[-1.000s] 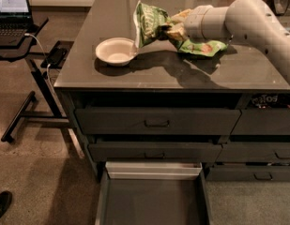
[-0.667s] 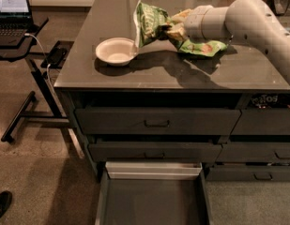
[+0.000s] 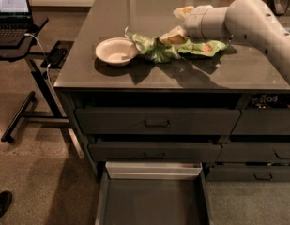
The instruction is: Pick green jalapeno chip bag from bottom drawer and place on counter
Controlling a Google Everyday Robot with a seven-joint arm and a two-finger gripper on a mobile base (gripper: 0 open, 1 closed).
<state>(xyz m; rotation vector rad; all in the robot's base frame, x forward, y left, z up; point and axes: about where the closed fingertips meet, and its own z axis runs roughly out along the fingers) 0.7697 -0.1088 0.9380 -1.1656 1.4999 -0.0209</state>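
The green jalapeno chip bag (image 3: 153, 48) lies crumpled on the counter (image 3: 135, 8), just right of a white bowl. My gripper (image 3: 178, 23) is right over the bag's right end. Its two pale fingers stand apart, one finger (image 3: 171, 35) by the bag and the other behind it, and nothing is held between them. The bottom drawer (image 3: 154, 203) is pulled out at the front of the cabinet, and its dark floor is bare.
A white bowl (image 3: 115, 50) sits on the counter left of the bag. A brighter green bag (image 3: 204, 47) lies flat under my arm. A laptop stand (image 3: 15, 29) stands to the left of the counter. The upper drawers (image 3: 156, 122) are closed.
The chip bag was held upright above the counter by my gripper. It now lies flat on the counter, and the fingers have spread apart.
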